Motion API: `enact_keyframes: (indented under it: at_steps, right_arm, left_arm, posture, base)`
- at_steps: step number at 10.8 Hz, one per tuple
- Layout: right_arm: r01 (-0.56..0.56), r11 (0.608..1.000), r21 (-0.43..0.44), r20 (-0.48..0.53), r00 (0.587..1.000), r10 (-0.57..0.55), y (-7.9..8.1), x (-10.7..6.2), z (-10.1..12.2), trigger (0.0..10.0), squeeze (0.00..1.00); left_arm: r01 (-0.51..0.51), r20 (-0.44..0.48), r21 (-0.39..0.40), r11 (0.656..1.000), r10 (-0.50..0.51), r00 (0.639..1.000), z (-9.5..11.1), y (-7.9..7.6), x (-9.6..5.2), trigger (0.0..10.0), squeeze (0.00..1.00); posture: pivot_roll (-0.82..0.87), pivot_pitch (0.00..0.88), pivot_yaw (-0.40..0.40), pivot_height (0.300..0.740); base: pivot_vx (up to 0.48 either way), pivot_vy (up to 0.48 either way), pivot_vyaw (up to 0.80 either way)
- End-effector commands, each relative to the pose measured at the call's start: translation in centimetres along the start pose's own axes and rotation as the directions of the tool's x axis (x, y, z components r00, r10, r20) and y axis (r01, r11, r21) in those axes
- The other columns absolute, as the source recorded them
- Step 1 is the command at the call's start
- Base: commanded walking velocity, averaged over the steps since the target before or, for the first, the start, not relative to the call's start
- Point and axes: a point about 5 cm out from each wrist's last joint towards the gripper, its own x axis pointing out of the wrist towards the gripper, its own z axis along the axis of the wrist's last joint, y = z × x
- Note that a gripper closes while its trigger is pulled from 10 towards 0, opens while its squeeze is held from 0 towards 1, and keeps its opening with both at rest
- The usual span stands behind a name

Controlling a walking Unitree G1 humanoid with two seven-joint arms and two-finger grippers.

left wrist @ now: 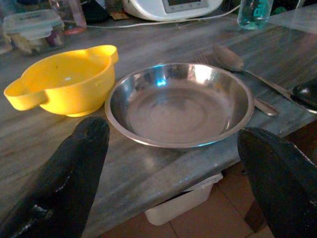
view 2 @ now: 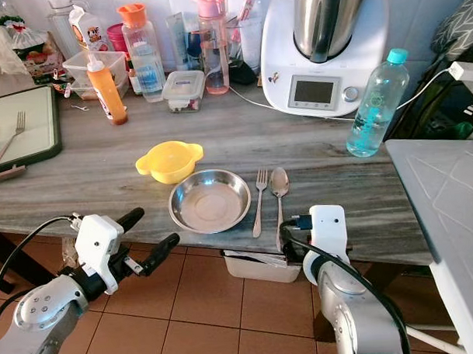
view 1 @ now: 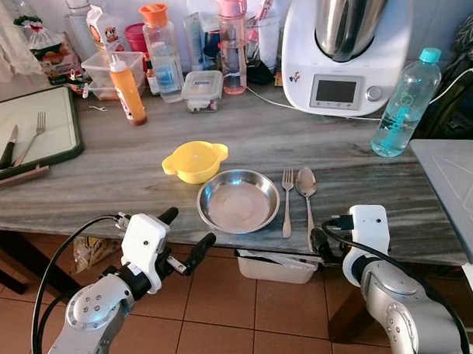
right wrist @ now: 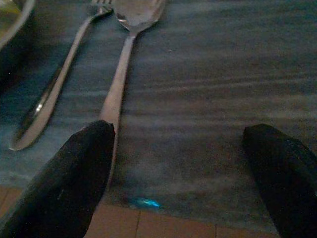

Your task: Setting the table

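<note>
Near the table's front edge, just right of the steel plate (view 1: pixel 239 200): fork (view 1: pixel 287 201) and spoon (view 1: pixel 306 194) side by side, almost touching, long axes running near to far, heads at the far end, handles toward the robot. Spoon handle reaching close to the edge, directly ahead of the right claw (right wrist: pixel 185 163). Wrist view along that claw: black fingers (right wrist: pixel 74 168) spread wide apart, gripping nothing, spoon handle ending just by the finger on the fork's side, bare table between the two fingers. Probably a small shift left needed to straddle the spoon, should that be the next piece to move.

Touching or nearly touching the plate's far-left rim: yellow bowl (view 1: pixel 194 160) with two side handles. Left claw (view 1: pixel 188 237) off the near edge, a little above table height, left of the plate; fingers likewise apart and empty, plate framed between them in its wrist view. Plate and bowl closer to the left arm, cutlery to the right.

Farther out, at the far left: pale board with a dark rim (view 1: pixel 64 125), holding a second fork (view 1: pixel 33 136) and a knife (view 1: pixel 8 146), well apart from both claws. Along the far wall: bottles, containers, a white kitchen machine (view 1: pixel 345 49).
</note>
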Motion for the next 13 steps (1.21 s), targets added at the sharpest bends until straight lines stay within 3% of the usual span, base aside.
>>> enact_keyframes:
  at_steps: [1,3,5,6,8,13]
  right_arm:
    - [-0.036,0.999,-0.006,0.025,0.999,0.036,0.6,-0.1,0.3,10.0,1.0]
    - [-0.049,0.999,0.015,0.134,0.99,0.046,0.6,-0.4,1.9,10.0,1.0]
    - [0.036,0.999,-0.036,0.18,0.983,-0.028,-0.8,-0.7,2.4,10.0,1.0]
    - [0.079,0.992,-0.097,0.146,0.987,-0.064,-1.6,-0.8,2.0,10.0,1.0]
    - [0.056,0.992,-0.113,0.081,0.996,-0.047,-2.1,-1.1,0.7,10.0,1.0]
    - [-0.012,0.996,-0.093,0.003,1.0,0.012,-0.3,-0.9,-1.0,10.0,1.0]
  left_arm:
    - [0.006,-0.007,0.01,1.0,-0.006,1.0,-0.2,0.1,-0.1,10.0,0.0]
    - [0.007,-0.008,0.008,1.0,-0.007,1.0,-0.3,0.0,0.0,10.0,0.0]
    - [0.007,-0.005,0.008,1.0,-0.007,1.0,-0.3,0.1,0.0,10.0,0.0]
    - [0.007,-0.004,0.009,1.0,-0.007,1.0,-0.3,0.1,-0.1,10.0,0.0]
    - [0.007,-0.004,0.008,1.0,-0.007,1.0,-0.3,0.1,0.0,10.0,0.0]
    - [0.008,-0.002,0.007,1.0,-0.008,1.0,0.0,0.0,0.1,10.0,0.0]
  posture:
    - [0.09,0.036,0.042,0.74]
    - [0.08,0.036,0.043,0.74]
    - [0.08,0.032,0.039,0.74]
    - [0.08,0.03,0.04,0.74]
    - [0.08,0.028,0.041,0.74]
    - [0.09,0.035,0.045,0.74]
  base:
    - [0.0,0.0,0.0]
    - [0.0,0.0,0.0]
    - [0.0,0.0,0.0]
    - [0.0,0.0,0.0]
    - [0.0,0.0,0.0]
    - [0.0,0.0,0.0]
